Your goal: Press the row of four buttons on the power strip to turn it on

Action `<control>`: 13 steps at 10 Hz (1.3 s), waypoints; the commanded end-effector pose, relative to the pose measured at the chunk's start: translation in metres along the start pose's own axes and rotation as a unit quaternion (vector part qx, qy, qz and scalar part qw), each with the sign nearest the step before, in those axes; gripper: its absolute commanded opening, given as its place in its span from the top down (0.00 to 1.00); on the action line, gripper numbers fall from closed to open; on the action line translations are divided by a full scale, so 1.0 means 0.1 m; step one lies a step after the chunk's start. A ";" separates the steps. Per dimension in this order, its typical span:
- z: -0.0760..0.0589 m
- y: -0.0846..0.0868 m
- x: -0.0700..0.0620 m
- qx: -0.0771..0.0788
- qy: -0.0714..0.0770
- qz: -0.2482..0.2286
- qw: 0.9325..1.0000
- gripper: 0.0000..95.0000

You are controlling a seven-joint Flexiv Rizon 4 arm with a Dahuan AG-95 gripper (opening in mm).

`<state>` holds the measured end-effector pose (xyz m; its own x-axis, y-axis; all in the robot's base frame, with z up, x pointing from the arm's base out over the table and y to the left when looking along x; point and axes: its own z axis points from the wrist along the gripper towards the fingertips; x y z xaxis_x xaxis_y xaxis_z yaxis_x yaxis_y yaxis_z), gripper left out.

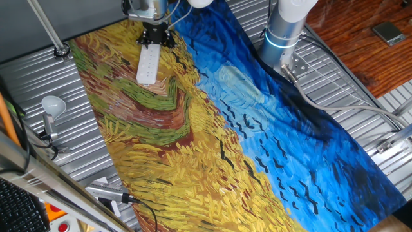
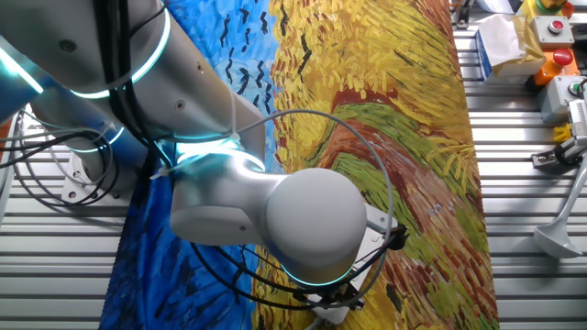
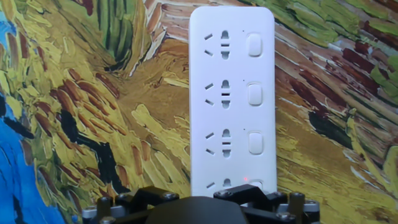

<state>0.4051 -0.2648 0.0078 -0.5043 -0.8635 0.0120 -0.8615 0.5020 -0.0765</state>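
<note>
**Power strip lined up under the hand, nearest button first**

Power strip (image 3: 231, 99) runs straight up the middle of the hand view, so its four buttons (image 3: 254, 93) form a column along its right edge that one straight pass could follow. Nearest, at the bottom edge, the gripper (image 3: 202, 202) hides part of the lowest button; a small red dot glows just beside it, possibly an indicator. Whether the jaws are wide or narrow I cannot tell. Farther up, three buttons lie uncovered. In one fixed view the strip lies upper left on the painted cloth (image 1: 212, 135), the gripper over its far end, a ladle well apart at left.
</note>
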 end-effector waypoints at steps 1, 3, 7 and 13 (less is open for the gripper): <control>0.10 0.00 0.00 0.003 -0.001 0.003 1.000 0.00; 0.12 -0.02 -0.01 0.004 0.000 0.007 1.000 0.00; 0.12 -0.05 -0.01 0.001 -0.001 0.009 1.000 0.00; -0.11 -0.03 -0.05 -0.004 0.006 0.012 1.000 0.00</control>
<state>0.4125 -0.2615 0.0126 -0.5220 -0.8528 0.0151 -0.8515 0.5200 -0.0674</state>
